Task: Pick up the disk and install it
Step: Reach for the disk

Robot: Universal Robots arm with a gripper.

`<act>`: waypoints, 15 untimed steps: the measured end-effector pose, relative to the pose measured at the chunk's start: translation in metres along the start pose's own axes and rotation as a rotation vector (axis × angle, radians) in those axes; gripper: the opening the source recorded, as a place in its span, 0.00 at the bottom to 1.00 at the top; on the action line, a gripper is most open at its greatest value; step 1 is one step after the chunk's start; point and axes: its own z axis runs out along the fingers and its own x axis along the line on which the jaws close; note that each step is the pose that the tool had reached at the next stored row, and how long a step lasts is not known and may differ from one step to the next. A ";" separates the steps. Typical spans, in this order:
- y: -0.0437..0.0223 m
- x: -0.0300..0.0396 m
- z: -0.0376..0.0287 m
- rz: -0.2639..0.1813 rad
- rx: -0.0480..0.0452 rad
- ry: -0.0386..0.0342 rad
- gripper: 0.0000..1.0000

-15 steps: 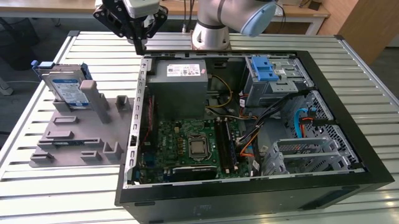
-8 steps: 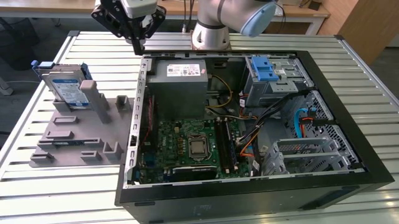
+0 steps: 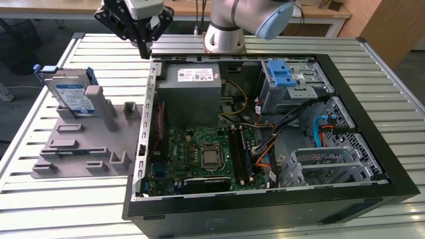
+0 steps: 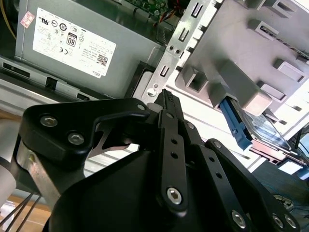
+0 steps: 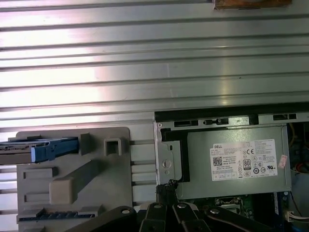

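Observation:
The disk (image 3: 71, 95) stands on edge in a slot at the far end of the grey holder plate (image 3: 79, 144), on the exterior view's left, its white-and-blue label and blue frame showing. In the first wrist view the disk (image 5: 34, 149) appears edge-on; in the second wrist view the disk (image 4: 263, 129) leans behind a grey post. My gripper (image 3: 143, 49) hangs above the table, off the open computer case's (image 3: 371, 164) far corner on the exterior view's left, apart from the disk. Its fingers are shut together with nothing between them, as the gripper (image 4: 166, 99) (image 5: 169, 187) shows in both wrist views.
Inside the case lie a grey power supply box (image 3: 191, 94) with a white sticker, a silver drive cage (image 3: 292, 82) with a blue latch, the motherboard (image 3: 206, 154) and loose cables (image 3: 265, 124). The holder plate carries several grey posts. The slatted metal table (image 3: 66, 209) runs all around.

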 end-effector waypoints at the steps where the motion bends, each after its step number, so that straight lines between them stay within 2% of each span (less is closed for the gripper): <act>1: 0.0003 0.0009 0.0001 0.000 0.0000 0.0000 0.11; 15: 0.0017 0.0131 0.0011 0.000 0.0000 0.0001 0.11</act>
